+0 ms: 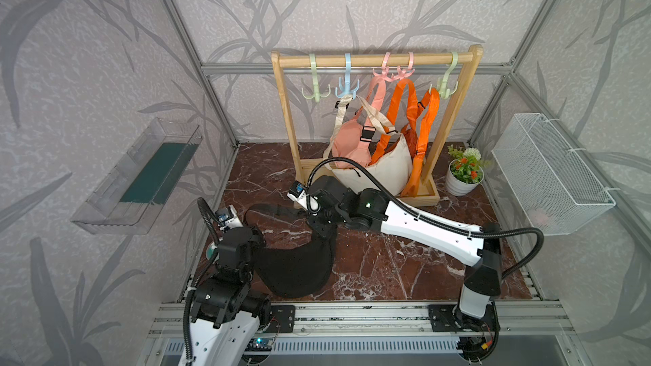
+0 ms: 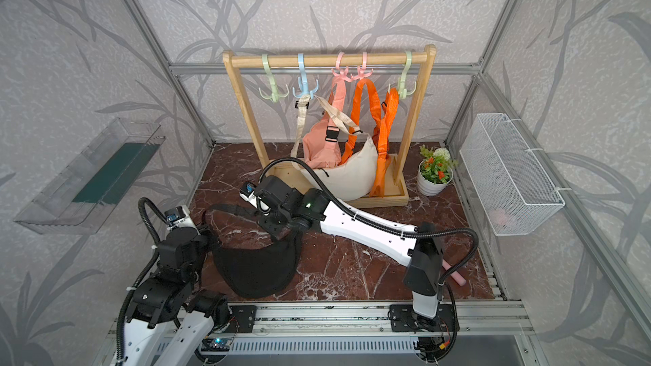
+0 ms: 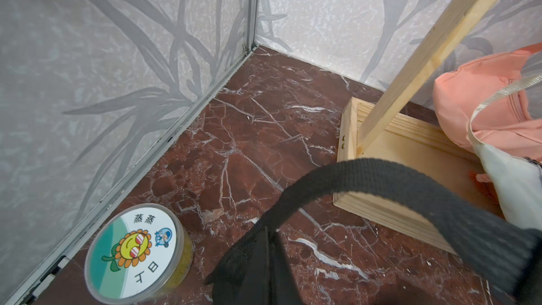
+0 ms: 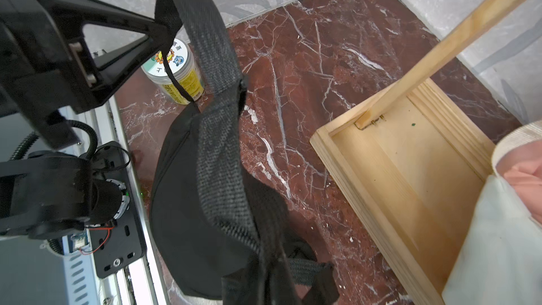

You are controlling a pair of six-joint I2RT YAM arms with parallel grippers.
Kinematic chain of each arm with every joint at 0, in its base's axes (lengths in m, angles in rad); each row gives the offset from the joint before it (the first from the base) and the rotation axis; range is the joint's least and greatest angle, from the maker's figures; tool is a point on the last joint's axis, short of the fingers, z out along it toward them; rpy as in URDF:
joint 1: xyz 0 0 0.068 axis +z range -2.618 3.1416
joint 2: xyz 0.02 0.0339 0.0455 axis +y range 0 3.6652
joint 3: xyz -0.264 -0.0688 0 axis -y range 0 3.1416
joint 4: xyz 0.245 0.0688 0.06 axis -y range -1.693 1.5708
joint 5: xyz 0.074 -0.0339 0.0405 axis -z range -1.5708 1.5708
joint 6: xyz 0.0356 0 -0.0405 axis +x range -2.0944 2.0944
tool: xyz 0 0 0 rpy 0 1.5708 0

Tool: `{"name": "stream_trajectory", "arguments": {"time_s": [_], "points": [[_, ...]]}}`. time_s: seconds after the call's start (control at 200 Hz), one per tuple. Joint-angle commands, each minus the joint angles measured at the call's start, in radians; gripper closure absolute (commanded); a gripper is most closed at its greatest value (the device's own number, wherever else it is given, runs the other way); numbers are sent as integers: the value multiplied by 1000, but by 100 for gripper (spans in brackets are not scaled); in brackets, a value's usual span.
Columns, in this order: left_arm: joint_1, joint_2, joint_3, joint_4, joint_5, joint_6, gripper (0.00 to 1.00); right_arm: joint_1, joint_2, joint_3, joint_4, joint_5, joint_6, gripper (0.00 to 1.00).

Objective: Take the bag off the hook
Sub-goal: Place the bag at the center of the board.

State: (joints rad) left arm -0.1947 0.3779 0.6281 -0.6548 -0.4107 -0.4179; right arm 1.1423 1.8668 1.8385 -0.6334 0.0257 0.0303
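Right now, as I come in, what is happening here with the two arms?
The black bag lies on the table, off the rack. The left gripper is shut on its strap; the right gripper, also shut, seems to hold the strap further along. A pink bag, a cream bag and an orange bag hang from its hooks.

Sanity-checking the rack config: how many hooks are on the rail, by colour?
Green hooks: 2
Blue hook: 1
Pink hooks: 2
Total: 5
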Motion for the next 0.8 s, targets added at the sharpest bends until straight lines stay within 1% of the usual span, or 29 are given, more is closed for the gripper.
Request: {"name": "stream_trajectory", "arguments": {"time_s": [0.0,0.15,0.27,0.315,0.33,0.41,0.43,0.45,0.47,0.48,0.505,0.535,0.58,0.645,0.67,0.685,0.735,0.795], "points": [[7,50,10,73,-69,15,100,-3,50,55,8,-2,19,100],[36,126,18,88,-66,23,100,-3,116,100,4,-17,65,99],[99,132,7,106,2,15,100,-3,149,120,18,-26,88,94],[109,126,4,110,6,17,100,-3,158,128,22,-27,96,91],[109,125,4,110,6,17,98,-3,161,130,24,-30,98,90],[109,121,9,103,4,23,87,-3,179,151,27,-66,105,84],[109,119,9,101,2,24,80,-3,185,158,23,-76,105,83],[109,116,9,101,-1,25,69,-3,192,168,16,-82,106,81],[108,114,8,100,-3,25,60,-3,200,178,6,-87,108,78],[109,113,8,100,-5,25,57,-2,204,183,1,-88,108,76],[109,111,9,100,-9,25,54,-3,212,199,-14,-90,109,71],[109,107,10,98,-17,24,40,-2,221,213,-34,-89,113,66],[108,105,11,93,-29,21,28,-3,230,227,-57,-79,118,56],[109,105,12,87,-37,18,23,-2,229,232,-76,-65,133,44],[109,105,12,87,-39,17,17,0,225,229,-79,-56,139,41],[109,105,12,88,-39,15,16,0,221,226,-81,-52,140,39],[108,102,12,88,-38,14,15,-1,206,214,-83,-34,146,36],[110,102,10,92,-33,13,15,0,178,189,-75,-17,149,34]]}}
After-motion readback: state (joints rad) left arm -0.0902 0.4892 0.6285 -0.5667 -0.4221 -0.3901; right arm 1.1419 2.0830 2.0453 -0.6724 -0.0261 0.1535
